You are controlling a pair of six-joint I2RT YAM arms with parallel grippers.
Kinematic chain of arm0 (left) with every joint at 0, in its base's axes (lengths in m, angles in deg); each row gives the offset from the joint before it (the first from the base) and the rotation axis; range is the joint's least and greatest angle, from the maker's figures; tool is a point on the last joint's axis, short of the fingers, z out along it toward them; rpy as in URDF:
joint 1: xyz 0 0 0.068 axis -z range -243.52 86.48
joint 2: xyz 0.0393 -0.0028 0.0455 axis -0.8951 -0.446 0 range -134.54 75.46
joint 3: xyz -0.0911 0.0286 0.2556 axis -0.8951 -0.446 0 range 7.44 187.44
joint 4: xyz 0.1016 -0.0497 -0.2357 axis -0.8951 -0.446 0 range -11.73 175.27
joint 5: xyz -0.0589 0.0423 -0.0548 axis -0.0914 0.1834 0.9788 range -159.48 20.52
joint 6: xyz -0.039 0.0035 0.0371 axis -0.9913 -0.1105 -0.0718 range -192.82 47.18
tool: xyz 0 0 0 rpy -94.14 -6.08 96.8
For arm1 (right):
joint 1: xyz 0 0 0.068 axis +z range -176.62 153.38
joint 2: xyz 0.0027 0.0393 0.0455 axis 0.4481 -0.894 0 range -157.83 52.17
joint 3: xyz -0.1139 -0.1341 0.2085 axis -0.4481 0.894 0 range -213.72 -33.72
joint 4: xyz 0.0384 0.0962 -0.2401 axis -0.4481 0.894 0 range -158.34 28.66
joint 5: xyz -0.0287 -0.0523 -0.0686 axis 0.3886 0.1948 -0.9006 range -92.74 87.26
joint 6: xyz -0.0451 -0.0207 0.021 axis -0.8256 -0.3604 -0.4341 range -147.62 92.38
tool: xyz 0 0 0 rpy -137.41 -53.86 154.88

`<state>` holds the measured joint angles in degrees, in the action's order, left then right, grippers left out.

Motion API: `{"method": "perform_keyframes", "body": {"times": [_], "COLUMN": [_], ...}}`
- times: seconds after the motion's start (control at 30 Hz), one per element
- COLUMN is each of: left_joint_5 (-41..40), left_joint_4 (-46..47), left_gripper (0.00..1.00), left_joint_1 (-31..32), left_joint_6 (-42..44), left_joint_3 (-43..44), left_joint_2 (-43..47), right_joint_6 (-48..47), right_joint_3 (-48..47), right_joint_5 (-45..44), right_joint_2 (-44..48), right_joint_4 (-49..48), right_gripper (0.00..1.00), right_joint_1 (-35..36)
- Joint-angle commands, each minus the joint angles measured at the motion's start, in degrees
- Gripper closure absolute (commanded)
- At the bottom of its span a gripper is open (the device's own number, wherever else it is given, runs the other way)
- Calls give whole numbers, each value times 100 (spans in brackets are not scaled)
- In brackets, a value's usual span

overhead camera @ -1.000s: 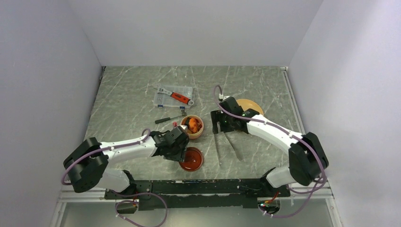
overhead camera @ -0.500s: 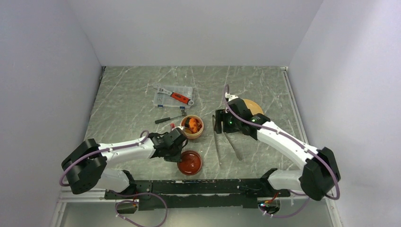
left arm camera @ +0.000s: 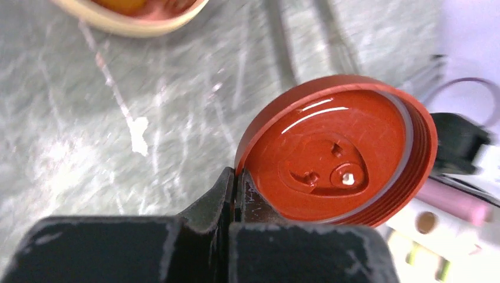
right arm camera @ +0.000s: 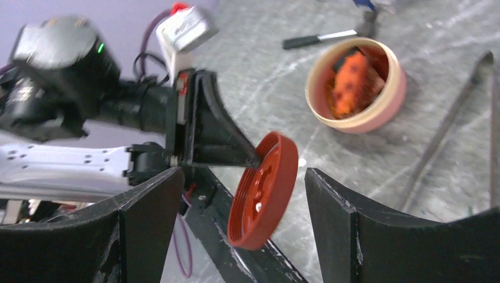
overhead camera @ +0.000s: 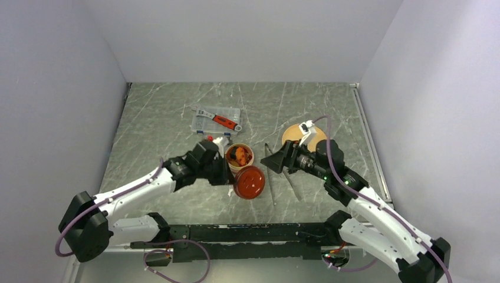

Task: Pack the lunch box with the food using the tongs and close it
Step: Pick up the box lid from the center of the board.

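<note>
Top external: the left gripper [overhead camera: 229, 175] is seen clenched on the rim of the dark red lid [overhead camera: 250, 182], which is held tilted and clear of the table just ahead of its fingertips. The lunch box [overhead camera: 252, 155] stands just beside those fingers, on their far side, with the food [overhead camera: 239, 155] inside it. The right gripper [overhead camera: 272, 160] is held released, with nothing between its fingers. The tongs [overhead camera: 295, 187] lie on the table below and just nearer than them.

Left wrist: the lid's edge is pinched between the closed fingers, its hollow threaded underside turned toward the camera. The tub's rim is seen well ahead of the fingertips.

Right wrist: the lid is framed between the spread fingers but is not touched by them. The uncovered tub lies beyond them, and the tongs lie further to the side.

The packing is judged done and the closing step in hand. For the next move, the lid must be turned hollow side down, carried over the tub, levelled with the rim and pressed or twisted on. A steadying hold by the free gripper may be needed.
</note>
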<state>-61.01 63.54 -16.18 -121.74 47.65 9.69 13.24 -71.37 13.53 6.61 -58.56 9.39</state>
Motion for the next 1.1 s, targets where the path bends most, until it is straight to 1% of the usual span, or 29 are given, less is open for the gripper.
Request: {"method": "perform_keyframes", "body": {"times": [0.0, 0.07, 0.17, 0.23, 0.37, 0.47, 0.53, 0.67, 0.8, 0.93, 1.0, 1.07], "left_joint_5": [2379, 3315, 4199, 4582, 5172, 5343, 5393, 5348, 5256, 5159, 5126, 5089], "left_joint_4": [445, 361, 49, 61, 425, 679, 677, 446, 423, 557, 440, 395], "left_gripper": [100, 100, 100, 100, 100, 100, 100, 100, 100, 100, 100, 100], "left_joint_1": [-967, -1274, -1511, -1595, -1641, -1648, -1648, -1649, -1648, -1648, -1648, -1653], "left_joint_6": [563, 749, 900, 758, 217, -213, -394, -543, -932, -1263, -1214, -1177], "left_joint_3": [640, 816, 1072, 1101, 1068, 1016, 1017, 1098, 1057, 1017, 1076, 1111], "left_joint_2": [59, 36, -49, -31, 82, 198, 263, 443, 633, 851, 847, 821], "right_joint_6": [145, 19, -274, -533, -958, -723, -494, -307, -28, 76, 288, 300], "right_joint_3": [177, 186, 494, 708, 814, 1136, 1342, 1296, 1406, 1287, 1316, 1249], "right_joint_5": [421, 446, 980, 1218, 1502, 1852, 1992, 2353, 2538, 2567, 2517, 2356], "right_joint_2": [669, 830, 1088, 1253, 1354, 1383, 1373, 1015, 782, 466, 198, -16], "right_joint_4": [-1183, -1309, -2144, -2570, -2759, -3525, -4100, -4282, -5059, -5292, -5767, -5889], "right_gripper": [20, 20, 20, 21, 22, 25, 29, 31, 29, 26, 26, 28], "right_joint_1": [29, 29, 29, 29, 29, 29, 29, 48, 189, 359, 488, 712]}}
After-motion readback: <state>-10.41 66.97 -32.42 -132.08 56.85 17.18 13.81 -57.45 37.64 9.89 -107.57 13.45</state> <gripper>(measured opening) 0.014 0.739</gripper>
